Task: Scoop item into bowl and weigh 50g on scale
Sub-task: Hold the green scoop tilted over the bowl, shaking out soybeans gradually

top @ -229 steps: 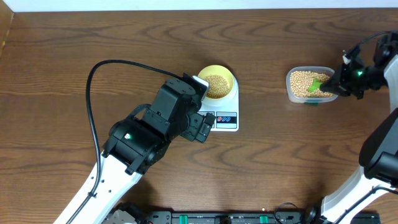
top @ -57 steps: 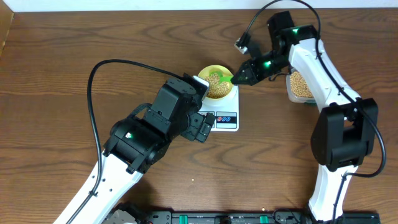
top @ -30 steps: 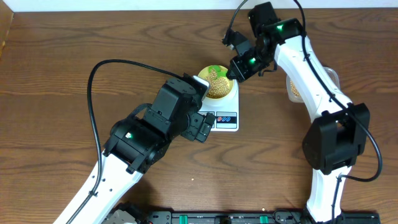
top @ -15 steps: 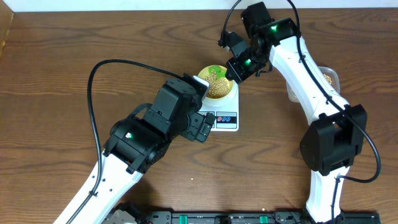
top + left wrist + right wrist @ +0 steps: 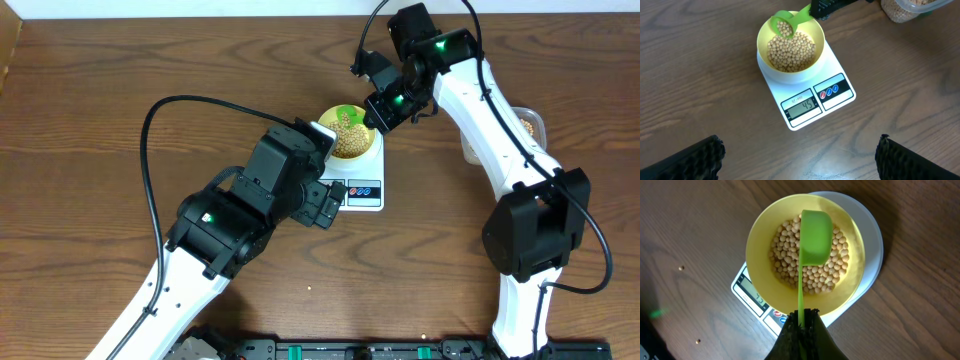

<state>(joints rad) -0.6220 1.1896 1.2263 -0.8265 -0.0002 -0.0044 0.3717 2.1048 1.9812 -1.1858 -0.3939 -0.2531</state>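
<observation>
The pale yellow bowl point(image 5: 762, 35) stands on the white scale point(image 5: 835, 92), holding a pile of tan beans point(image 5: 792, 50). The scale's display reads 45. My right gripper point(image 5: 802, 317) is shut on the thin handle of a green scoop point(image 5: 815, 235), which is tipped over the bowl's far side with a few beans still in its cup point(image 5: 785, 25). In the overhead view the right gripper point(image 5: 378, 112) sits just right of the bowl point(image 5: 348, 133). My left gripper point(image 5: 800, 160) hangs open and empty above the bare table in front of the scale point(image 5: 362, 192).
A clear plastic tub point(image 5: 530, 128) of beans stands to the right of the scale, partly hidden behind the right arm. The left arm's black cable point(image 5: 150, 150) loops over the table's left side. A few specks lie on the wood point(image 5: 681, 268).
The right gripper carried the scoop from the tub to over the bowl and tipped it; over the last half second it holds still. The left arm has not moved.
</observation>
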